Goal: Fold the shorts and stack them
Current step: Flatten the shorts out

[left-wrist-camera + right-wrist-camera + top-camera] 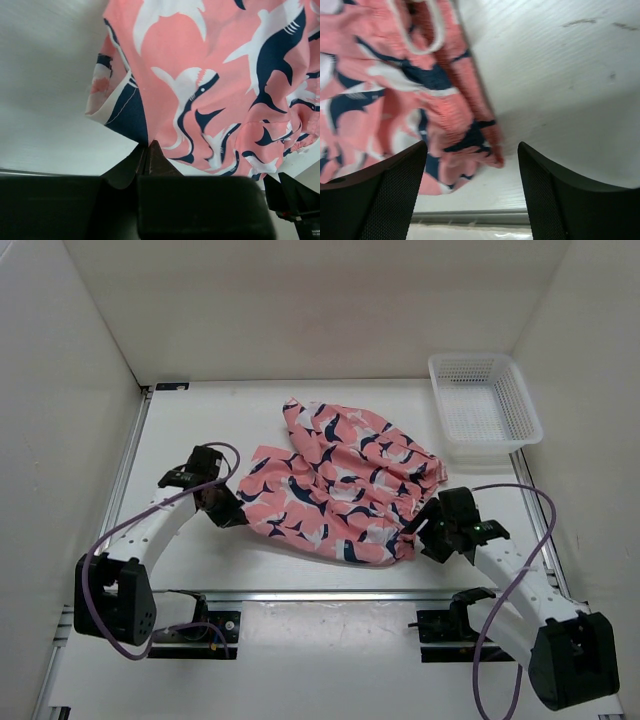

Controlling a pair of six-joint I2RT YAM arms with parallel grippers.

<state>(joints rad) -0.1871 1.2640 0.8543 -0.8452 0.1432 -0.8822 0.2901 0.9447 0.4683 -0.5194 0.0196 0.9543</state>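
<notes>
Two black grippers sit at opposite ends of a pair of coral-pink shorts (335,485) printed with navy-and-white sharks. The shorts lie rumpled at the middle of the white table (200,570), with one leg bunched toward the far side. The left gripper (222,508) is at the left leg hem with its jaws fully closed. It appears to pinch the hem's corner, though the tips hide the contact itself. The right gripper (425,530) is at the near right corner, its jaws wide apart and holding nothing. The gathered waistband (470,115) lies on the table in front of those jaws. A white mesh basket (483,400) stands well apart in the far right corner.

The step in hand looks like the first fold, since nothing is neatly folded yet. Next, the right gripper would need to close on the waistband so that both ends can be carried across together with the fabric kept taut.

Only the overhead view shows the whole garment and both arms. Only the left wrist view shows the closed tips meeting the hem and its turned-up underside. Only the right wrist view shows the gap between the open jaws, and a white drawstring (427,35) loop.
</notes>
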